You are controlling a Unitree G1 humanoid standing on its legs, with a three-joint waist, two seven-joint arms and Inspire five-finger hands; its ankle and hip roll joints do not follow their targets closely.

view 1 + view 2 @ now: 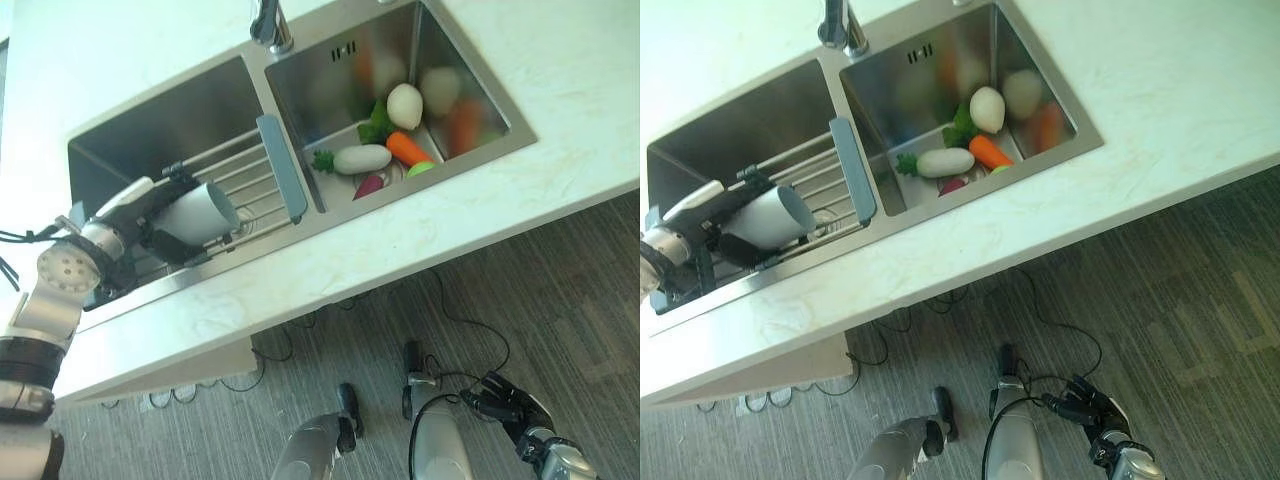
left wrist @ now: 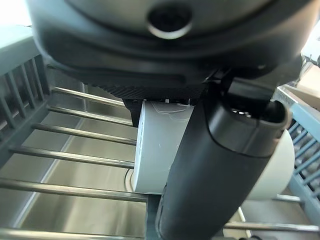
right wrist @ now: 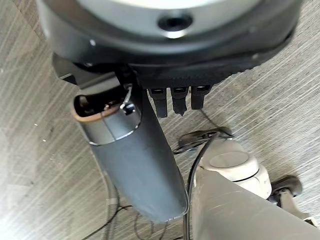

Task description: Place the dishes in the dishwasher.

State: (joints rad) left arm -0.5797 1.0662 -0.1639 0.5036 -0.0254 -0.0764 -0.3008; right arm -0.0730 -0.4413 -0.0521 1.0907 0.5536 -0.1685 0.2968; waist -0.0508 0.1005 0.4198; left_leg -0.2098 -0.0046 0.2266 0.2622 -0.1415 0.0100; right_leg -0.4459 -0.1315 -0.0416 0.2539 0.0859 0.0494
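The left robot hand (image 1: 150, 215) reaches into the left basin of the stainless-steel double sink (image 1: 300, 60), its dark fingers and thumb curled round a white cylindrical cup (image 1: 198, 212). The cup lies on its side with its open mouth turned toward the divider between the basins. It rests on a metal wire drying rack (image 1: 245, 185) that spans the left basin; the left wrist view shows the cup's white wall against the rack's bars (image 2: 75, 160), with the thumb (image 2: 220, 165) laid across it. A grey-blue plastic end rail (image 1: 281, 166) closes the rack on the side next to the divider.

A chrome tap (image 1: 270, 25) stands behind the divider. In the right basin lie toy vegetables in a cluster: a long white radish (image 1: 362, 158), a white egg-shaped piece (image 1: 404, 105), an orange carrot (image 1: 410, 148), a leafy green piece (image 1: 376, 122), a purple piece (image 1: 369, 186) and a small green one (image 1: 421, 168).

The sink is set in a pale marble-patterned tabletop (image 1: 560, 90), and below its front edge is a grey wood-grain floor (image 1: 580, 300).

The right robot hand (image 1: 1085, 400) hangs low over that floor, well apart from the sink, its fingers (image 3: 172, 102) loosely bent and holding nothing.
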